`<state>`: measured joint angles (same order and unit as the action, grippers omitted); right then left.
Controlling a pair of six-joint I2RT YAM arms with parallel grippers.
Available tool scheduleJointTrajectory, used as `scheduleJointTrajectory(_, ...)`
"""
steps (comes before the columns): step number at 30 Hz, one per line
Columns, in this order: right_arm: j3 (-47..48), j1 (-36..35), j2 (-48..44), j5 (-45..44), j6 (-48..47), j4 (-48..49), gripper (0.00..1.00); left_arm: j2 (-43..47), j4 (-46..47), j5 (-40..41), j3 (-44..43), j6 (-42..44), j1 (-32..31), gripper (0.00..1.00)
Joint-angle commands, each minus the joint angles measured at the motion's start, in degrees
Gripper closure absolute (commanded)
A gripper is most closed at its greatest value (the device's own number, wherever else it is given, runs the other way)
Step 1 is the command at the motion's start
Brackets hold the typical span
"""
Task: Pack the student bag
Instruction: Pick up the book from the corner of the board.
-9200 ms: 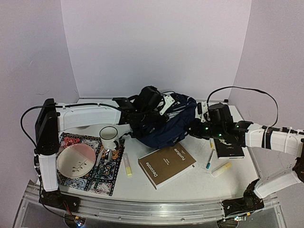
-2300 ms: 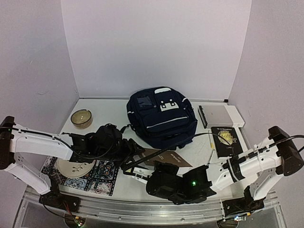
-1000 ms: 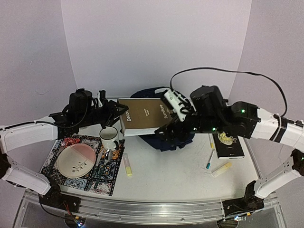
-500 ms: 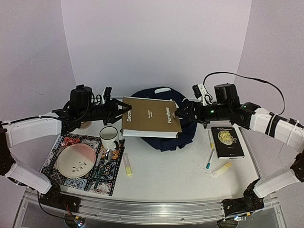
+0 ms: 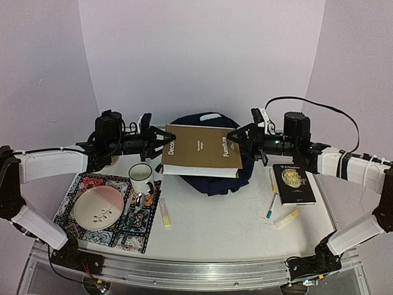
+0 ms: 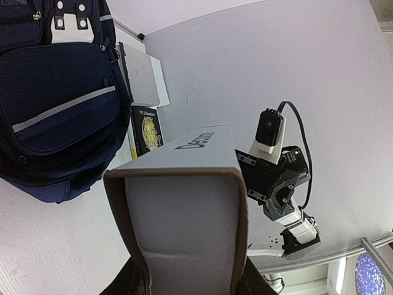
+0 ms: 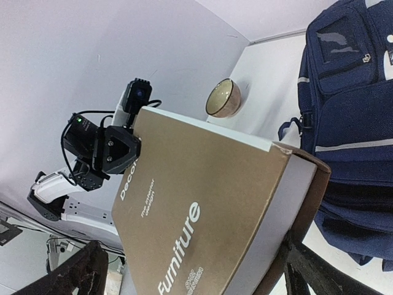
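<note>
1. Your left gripper (image 5: 161, 141) is clamped on one end of the brown book (image 5: 199, 147).
2. Your right gripper (image 5: 238, 140) is open at the opposite end.
3. The student bag (image 5: 216, 182) lies on the table (image 5: 233, 215), beneath the held book.

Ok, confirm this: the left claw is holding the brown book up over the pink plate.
Wrong spot. The left claw holds the brown book over the navy backpack, not the pink plate, per the top external view.

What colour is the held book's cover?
The book is brown; best in the right wrist view.
</note>
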<state>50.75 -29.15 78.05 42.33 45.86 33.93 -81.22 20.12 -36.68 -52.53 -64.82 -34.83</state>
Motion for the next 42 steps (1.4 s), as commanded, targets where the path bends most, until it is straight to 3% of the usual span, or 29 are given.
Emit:
scheduleJointTrajectory(1, -1.77, -0.30, 0.85, 6.12, 5.34, 8.55, 0.04, 0.07, 13.31, -4.79, -3.34, -4.59, -0.41, 0.99)
scheduleJointTrajectory(17, -7.59, 5.29, -1.91, 0.24, 8.27, 6.43, 0.02, 1.48, 15.63, -4.92, -2.37, -4.93, 0.20, 1.00)
scheduleJointTrajectory(29, -5.74, 5.41, -0.65, 7.73, 11.19, 12.36, 0.03, -2.81, 16.19, -6.34, -6.89, -4.81, -0.42, 1.00)
scheduleJointTrajectory(42, -5.01, 5.24, 0.36, 12.47, 17.63, 22.30, 0.22, -7.63, 17.07, -7.44, -10.36, -4.85, -1.34, 0.99)
